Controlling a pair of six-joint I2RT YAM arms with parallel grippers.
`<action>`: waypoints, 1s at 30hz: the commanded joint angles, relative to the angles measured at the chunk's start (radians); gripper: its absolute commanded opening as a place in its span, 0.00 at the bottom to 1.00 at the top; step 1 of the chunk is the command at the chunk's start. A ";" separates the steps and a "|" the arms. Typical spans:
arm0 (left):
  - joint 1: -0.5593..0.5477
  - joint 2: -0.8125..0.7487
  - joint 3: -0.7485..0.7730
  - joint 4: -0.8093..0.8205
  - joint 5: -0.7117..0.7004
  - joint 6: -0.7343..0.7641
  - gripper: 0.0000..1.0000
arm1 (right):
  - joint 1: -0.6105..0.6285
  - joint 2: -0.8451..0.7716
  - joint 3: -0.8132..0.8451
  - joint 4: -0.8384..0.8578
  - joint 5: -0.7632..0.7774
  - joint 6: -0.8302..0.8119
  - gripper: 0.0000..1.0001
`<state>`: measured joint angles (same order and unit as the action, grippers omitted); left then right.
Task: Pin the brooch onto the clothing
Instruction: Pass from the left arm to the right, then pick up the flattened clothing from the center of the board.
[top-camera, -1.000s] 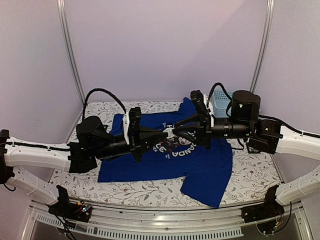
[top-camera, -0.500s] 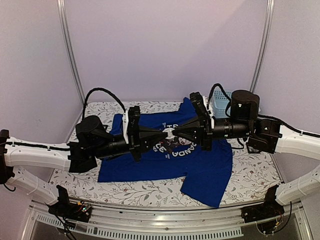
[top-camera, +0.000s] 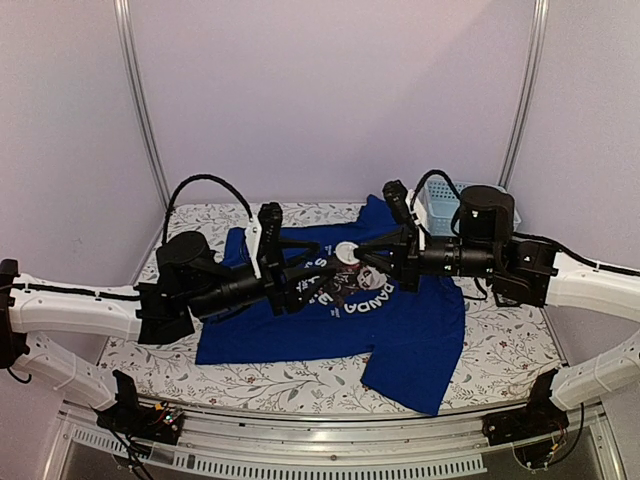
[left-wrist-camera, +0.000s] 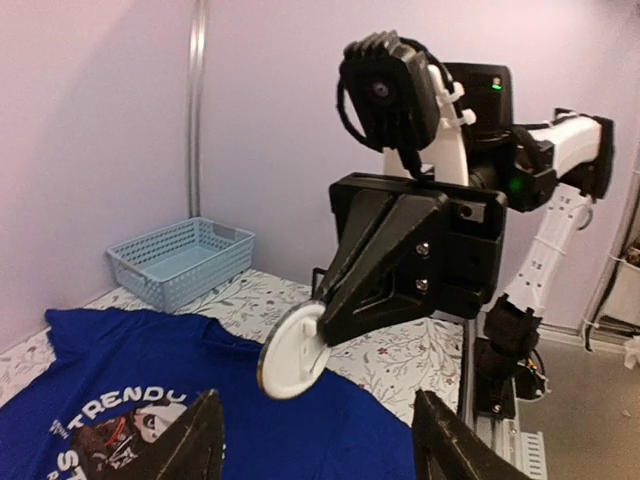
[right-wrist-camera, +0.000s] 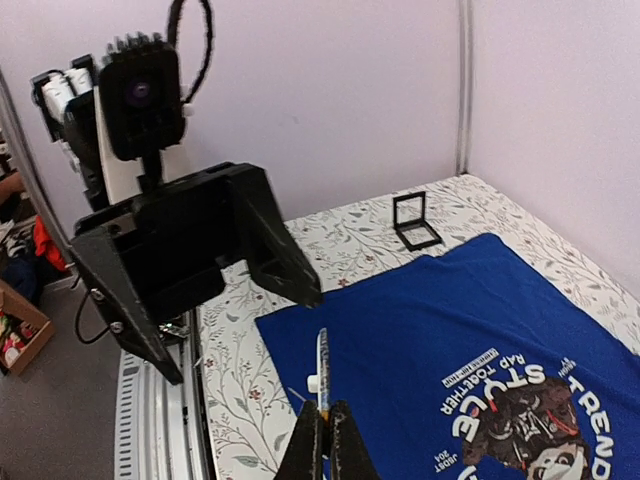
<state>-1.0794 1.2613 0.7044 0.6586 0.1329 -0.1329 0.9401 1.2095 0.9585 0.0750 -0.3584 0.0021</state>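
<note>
The brooch (top-camera: 347, 252) is a round white disc, held in the air above the clothing (top-camera: 400, 320), a royal-blue T-shirt spread on the table with a panda print (top-camera: 352, 290). My right gripper (top-camera: 354, 256) is shut on the brooch's edge. The right wrist view shows the brooch (right-wrist-camera: 322, 372) edge-on between the shut fingertips (right-wrist-camera: 312, 425). My left gripper (top-camera: 322, 266) faces it from the left, open and apart from it. In the left wrist view the brooch's white back (left-wrist-camera: 290, 350) hangs beyond my spread left gripper (left-wrist-camera: 318, 440), over the clothing (left-wrist-camera: 150, 380).
A light-blue basket (top-camera: 440, 208) stands at the back right of the table. A small black frame (right-wrist-camera: 415, 220) sits on the floral tablecloth (top-camera: 500, 350) by the shirt's far left edge. Metal posts rise at the back corners.
My left gripper has opened, let go of the brooch and drawn back a little to the left. My right gripper has shut on the brooch and now holds it alone.
</note>
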 joint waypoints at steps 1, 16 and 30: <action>0.038 -0.021 -0.032 -0.192 -0.353 -0.183 0.62 | -0.131 0.015 -0.106 -0.014 0.178 0.181 0.00; 0.231 -0.093 -0.392 -0.709 -0.513 -0.737 0.39 | -0.198 0.280 -0.383 0.012 0.292 0.538 0.00; 0.248 -0.079 -0.416 -1.002 -0.501 -0.974 0.40 | -0.104 0.244 -0.437 -0.197 0.348 0.697 0.00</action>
<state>-0.8413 1.2003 0.3126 -0.0948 -0.3679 -0.9844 0.8116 1.4788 0.5652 0.0662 -0.0200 0.6468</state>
